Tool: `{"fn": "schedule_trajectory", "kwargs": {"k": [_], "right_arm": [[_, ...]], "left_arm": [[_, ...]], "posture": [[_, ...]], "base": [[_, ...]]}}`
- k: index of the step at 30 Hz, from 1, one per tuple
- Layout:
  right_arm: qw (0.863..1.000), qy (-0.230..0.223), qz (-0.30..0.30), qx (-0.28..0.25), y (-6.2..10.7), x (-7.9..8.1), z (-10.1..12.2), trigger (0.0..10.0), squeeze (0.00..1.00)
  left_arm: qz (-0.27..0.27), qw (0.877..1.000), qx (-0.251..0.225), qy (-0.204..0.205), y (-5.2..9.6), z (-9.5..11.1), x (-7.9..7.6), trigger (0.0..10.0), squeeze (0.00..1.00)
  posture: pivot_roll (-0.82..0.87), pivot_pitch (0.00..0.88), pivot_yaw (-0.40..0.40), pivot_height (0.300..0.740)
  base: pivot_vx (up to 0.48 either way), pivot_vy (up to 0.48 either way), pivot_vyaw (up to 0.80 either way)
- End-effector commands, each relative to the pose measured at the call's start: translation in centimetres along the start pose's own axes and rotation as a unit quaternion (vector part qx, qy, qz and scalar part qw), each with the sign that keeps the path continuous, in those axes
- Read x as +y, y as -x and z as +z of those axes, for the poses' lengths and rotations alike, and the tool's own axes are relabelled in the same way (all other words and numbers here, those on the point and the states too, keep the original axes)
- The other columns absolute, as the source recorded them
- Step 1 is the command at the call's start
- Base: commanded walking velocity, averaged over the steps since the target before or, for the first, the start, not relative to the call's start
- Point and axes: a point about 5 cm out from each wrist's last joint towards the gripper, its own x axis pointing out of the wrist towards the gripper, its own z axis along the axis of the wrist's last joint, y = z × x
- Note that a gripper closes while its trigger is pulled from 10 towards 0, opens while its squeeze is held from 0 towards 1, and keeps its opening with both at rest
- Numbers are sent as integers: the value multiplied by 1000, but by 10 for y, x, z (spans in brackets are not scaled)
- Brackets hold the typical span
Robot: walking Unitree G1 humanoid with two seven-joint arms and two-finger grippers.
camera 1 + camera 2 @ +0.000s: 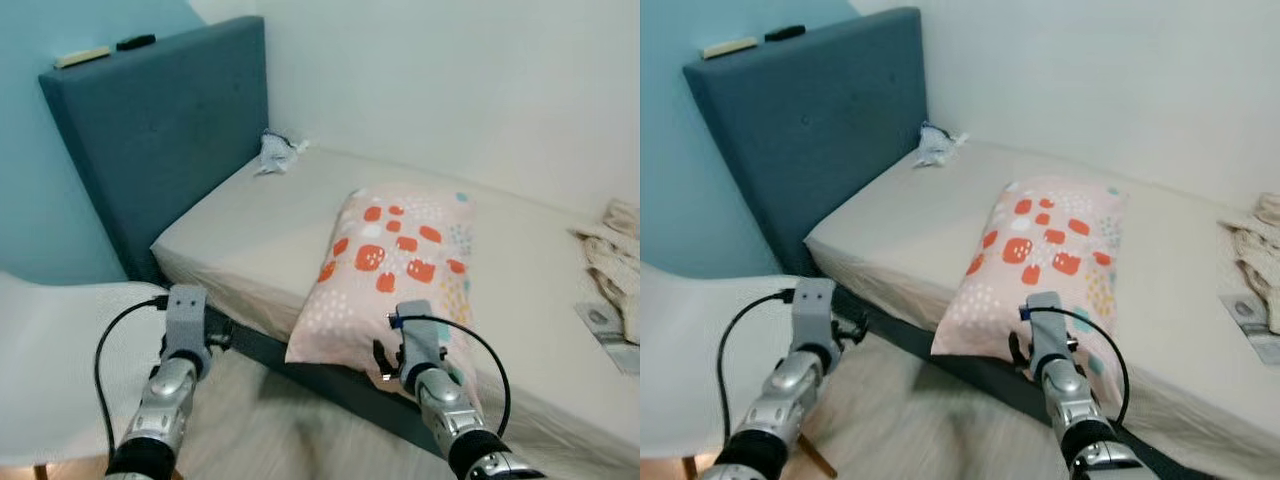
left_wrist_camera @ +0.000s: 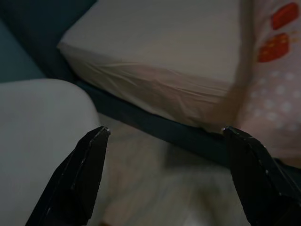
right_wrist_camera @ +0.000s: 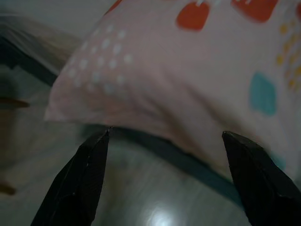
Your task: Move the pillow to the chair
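- The pillow (image 1: 395, 268), pale pink with red-orange patches, white dots and a few teal and yellow marks, lies on the bed (image 1: 260, 230), its near end hanging a little past the mattress edge toward the robot.
- The bed carries a beige sheet and has a dark blue frame and a tall dark blue headboard (image 1: 160, 120) against a light blue wall.
- The chair (image 1: 60, 360), white and smooth-seated, stands on the robot's left, just beside the corner of the bed at the headboard end, well apart from the pillow.
- The left claw (image 2: 164, 136) hangs in front of the bed's edge with its two black fingers spread wide; in the left wrist view the chair seat lies to one side of them and the mattress corner and the pillow's edge beyond.
- The right claw (image 3: 164, 136) is raised just before the overhanging end of the pillow, fingers spread wide and holding nothing; in the right wrist view the pillow's underside sits just beyond the fingertips, with the dark bed frame and the floor (image 3: 150, 207) below it.
- A small crumpled white-and-grey cloth (image 1: 277, 152) lies on the mattress near the headboard.
- A rumpled cream blanket (image 1: 612, 250) lies at the far right of the bed, with a flat grey item (image 1: 605, 330) beside it that I cannot identify.
- Two small things rest on top of the headboard: a pale flat one (image 1: 82, 57) and a black one (image 1: 135, 42).
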Motion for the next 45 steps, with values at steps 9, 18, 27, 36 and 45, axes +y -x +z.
{"fn": "schedule_trajectory", "kwargs": {"k": [9,18,27,36,45], "right_arm": [[999,-5,-17,-32,2,-8,6,10000,0],[999,6,-5,-35,-1,-9,13,10000,0],[999,28,20,-36,-1,-4,13,10000,0],[997,3,46,-54,-3,10,22,10000,0],[997,3,46,-54,0,12,15,10000,0]], "left_arm": [[15,998,26,63,2,-10,-2,10000,0],[22,997,24,69,3,-11,-2,10000,0],[24,997,20,68,5,-13,-9,10000,0],[42,997,29,55,3,-13,-8,10000,0],[30,998,38,32,2,-14,-14,10000,0]], "posture": [[-3,27,21,705],[-8,23,-5,705],[-13,23,-33,705],[-46,53,-16,705],[-56,65,18,705]], "base": [[0,0,-800],[0,0,-800],[0,0,-622],[0,0,0],[0,0,0]]}}
